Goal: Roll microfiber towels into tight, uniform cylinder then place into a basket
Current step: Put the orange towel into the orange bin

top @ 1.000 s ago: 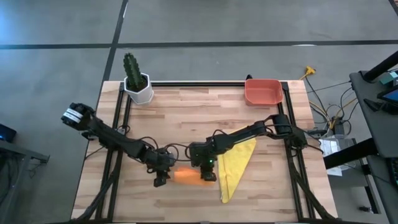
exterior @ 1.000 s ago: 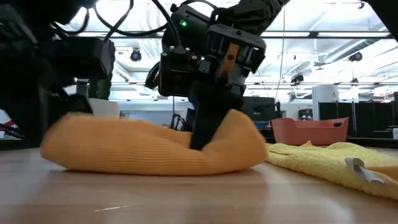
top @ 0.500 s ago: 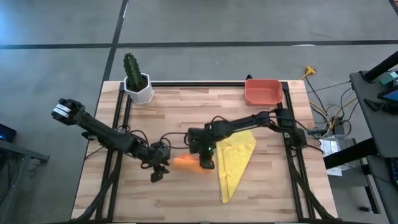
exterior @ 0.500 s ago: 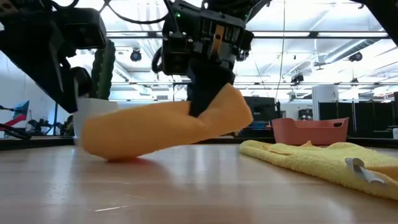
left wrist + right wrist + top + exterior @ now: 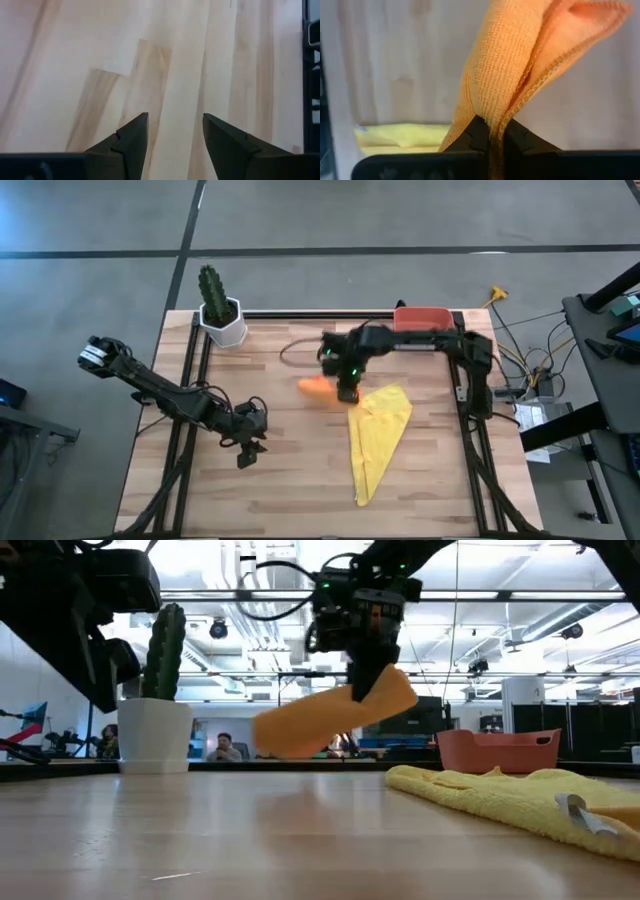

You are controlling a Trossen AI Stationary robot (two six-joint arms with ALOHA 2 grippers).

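Right wrist view shows my right gripper (image 5: 490, 134) pinched on the rolled orange towel (image 5: 520, 65), lifted clear of the table (image 5: 300, 490) beside the spread yellow towel (image 5: 378, 440). My left gripper (image 5: 246, 456) hovers low over bare wood, fingers parted, holding nothing. Farther off, the basket (image 5: 424, 326) sits at the table's back edge.

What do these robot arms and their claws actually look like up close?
Both arms are dark, slim and jointed, with black cables looping alongside. The left arm has a pale, whitish joint near its base. The right gripper has a green light and an orange marking on its head. The left gripper has two dark wedge-shaped fingers.
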